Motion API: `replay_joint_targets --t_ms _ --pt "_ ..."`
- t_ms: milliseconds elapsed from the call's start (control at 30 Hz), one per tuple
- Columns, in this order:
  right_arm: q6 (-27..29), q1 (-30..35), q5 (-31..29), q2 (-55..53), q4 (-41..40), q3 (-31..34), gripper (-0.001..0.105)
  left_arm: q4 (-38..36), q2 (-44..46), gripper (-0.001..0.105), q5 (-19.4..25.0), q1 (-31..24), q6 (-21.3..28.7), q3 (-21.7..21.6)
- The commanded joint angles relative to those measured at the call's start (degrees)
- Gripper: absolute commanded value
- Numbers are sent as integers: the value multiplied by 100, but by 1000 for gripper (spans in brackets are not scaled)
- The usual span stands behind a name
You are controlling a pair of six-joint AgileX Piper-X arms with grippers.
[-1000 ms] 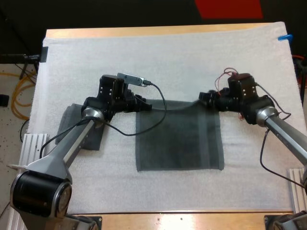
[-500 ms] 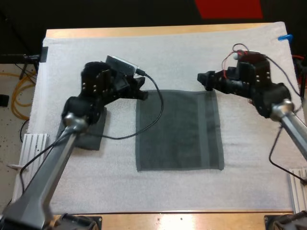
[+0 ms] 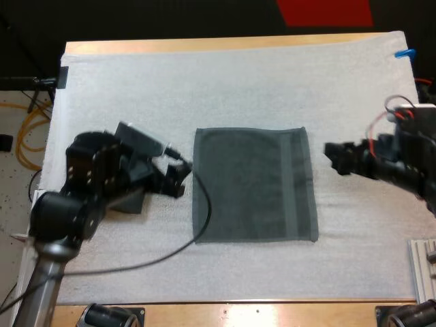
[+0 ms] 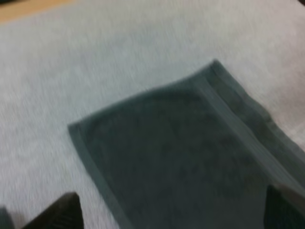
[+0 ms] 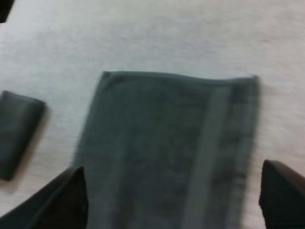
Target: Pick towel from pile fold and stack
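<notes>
Both gape empty: left gripper at the towel's nine o'clock, right gripper at three; the right wrist view adds a stack.

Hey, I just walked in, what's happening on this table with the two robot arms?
It's a towel-folding job. A dark grey-green towel lies spread flat in the middle of the white mat. Neither gripper holds it: the left gripper hangs open beside its left edge, the right gripper open beside its right edge. A folded towel sits on the mat by the left arm.
</notes>
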State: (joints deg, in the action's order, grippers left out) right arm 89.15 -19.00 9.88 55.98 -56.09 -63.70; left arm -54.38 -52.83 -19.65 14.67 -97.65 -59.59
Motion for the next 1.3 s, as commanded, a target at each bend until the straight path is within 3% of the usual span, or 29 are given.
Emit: replay_joint_targets --t_ms 0,233,633,733,800,867,1067,1267 --pt "71 -11 -153 -180 -330 -57 71 -425 194 74 -42 -3 19 -25" --pt "-55 -11 -469 -837 -1240 164 71 -1267 791 74 -42 -3 -1 51" --pt "-898 -11 -448 -1715 -1035 2451 71 -1344 1427 74 -55 -3 -145 1405" --pt "-1172 -11 -163 -1711 -537 3113 71 -1313 1427 74 -66 -3 -145 1796" --pt "-1515 1 280 -1603 217 3607 71 -1300 1427 74 -71 -3 -145 2008" --pt "-1766 1 607 -1443 752 3777 71 -1300 1427 74 -71 -3 -145 2117" --pt "-2369 16 730 -586 1820 4081 71 -1236 1427 74 -154 -3 -145 2148" --pt "-2446 16 1289 514 2781 4223 71 -1089 1427 74 -326 -3 -145 2148"
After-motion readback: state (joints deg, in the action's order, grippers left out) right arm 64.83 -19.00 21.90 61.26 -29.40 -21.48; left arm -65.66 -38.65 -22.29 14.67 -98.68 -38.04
